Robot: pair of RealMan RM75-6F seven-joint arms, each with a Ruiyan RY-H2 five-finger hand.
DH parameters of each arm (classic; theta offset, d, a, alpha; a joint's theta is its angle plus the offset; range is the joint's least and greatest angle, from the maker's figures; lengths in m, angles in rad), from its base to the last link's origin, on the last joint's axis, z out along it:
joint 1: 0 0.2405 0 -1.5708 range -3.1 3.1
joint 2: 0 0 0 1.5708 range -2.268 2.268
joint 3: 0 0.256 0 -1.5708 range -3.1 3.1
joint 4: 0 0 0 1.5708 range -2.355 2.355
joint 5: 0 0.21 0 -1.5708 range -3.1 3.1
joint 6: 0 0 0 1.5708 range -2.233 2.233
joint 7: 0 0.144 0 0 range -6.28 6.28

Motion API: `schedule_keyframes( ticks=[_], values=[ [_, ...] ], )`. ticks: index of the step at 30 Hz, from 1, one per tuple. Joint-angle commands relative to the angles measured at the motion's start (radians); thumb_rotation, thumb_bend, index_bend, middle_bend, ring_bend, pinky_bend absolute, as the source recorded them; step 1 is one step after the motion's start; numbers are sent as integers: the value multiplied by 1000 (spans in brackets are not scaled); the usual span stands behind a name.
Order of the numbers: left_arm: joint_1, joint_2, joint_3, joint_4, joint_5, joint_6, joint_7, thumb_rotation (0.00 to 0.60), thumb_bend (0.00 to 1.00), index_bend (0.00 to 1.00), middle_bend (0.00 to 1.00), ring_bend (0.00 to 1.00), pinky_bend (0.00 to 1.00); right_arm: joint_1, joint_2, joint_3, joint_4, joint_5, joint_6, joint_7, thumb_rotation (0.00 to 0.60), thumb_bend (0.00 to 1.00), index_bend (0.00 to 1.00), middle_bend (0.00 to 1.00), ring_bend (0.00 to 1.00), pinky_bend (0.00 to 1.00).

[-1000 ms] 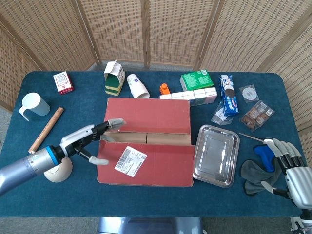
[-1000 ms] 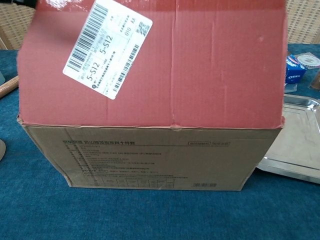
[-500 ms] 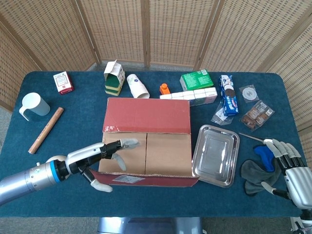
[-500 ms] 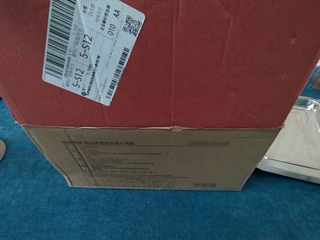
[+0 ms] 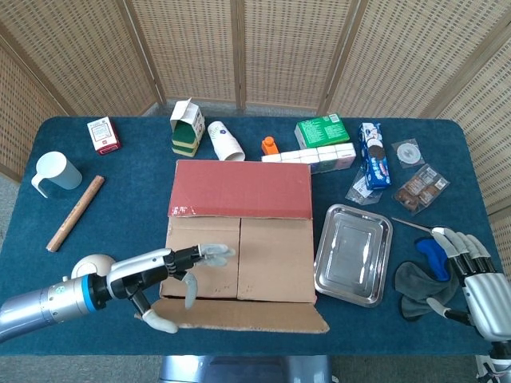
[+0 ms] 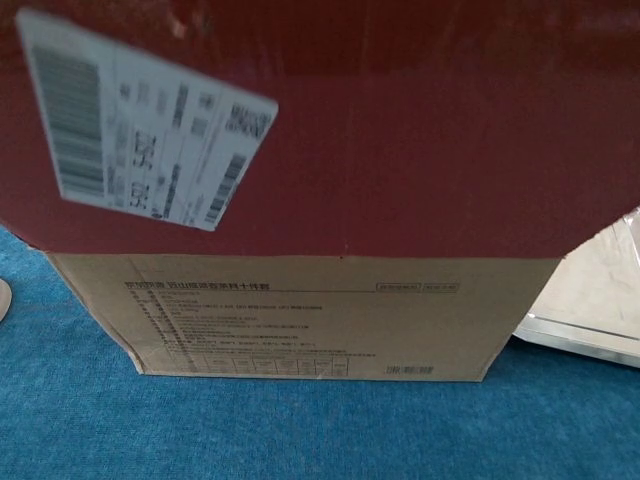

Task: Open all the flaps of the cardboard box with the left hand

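Observation:
The cardboard box point(image 5: 239, 231) stands mid-table. Its far red flap point(image 5: 239, 190) lies flat over the top. The near flap point(image 5: 247, 316) hangs out toward me, brown inner side up; in the chest view its red outer face with a white label point(image 6: 130, 140) fills the upper frame above the box's front wall point(image 6: 300, 315). Two brown inner flaps point(image 5: 275, 255) lie closed. My left hand point(image 5: 172, 275) reaches over the box's near left corner, fingers spread above the left inner flap, thumb down by the near flap's edge. My right hand point(image 5: 479, 279) rests open at the table's right edge.
A steel tray point(image 5: 355, 243) lies right of the box, with a grey cloth point(image 5: 419, 283) beside my right hand. Cartons, a lying cup point(image 5: 225, 140) and snack packs point(image 5: 374, 165) line the far side. A mug point(image 5: 56, 171), wooden rod point(image 5: 76, 211) and upturned bowl point(image 5: 92, 265) lie left.
The near red flap has swung up and over toward me, from lying on the box to hanging outward. My left hand followed it toward the near edge. The right hand stayed still.

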Motion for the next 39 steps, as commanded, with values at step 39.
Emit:
schedule_keyframes(
  ticks=[39],
  values=[
    [116, -144, -145, -117, -587, -298, 1278, 600, 335, 55, 0, 3, 297, 4, 0, 0, -5, 11, -15, -12, 600, 33, 0, 0, 0, 0]
  ],
)
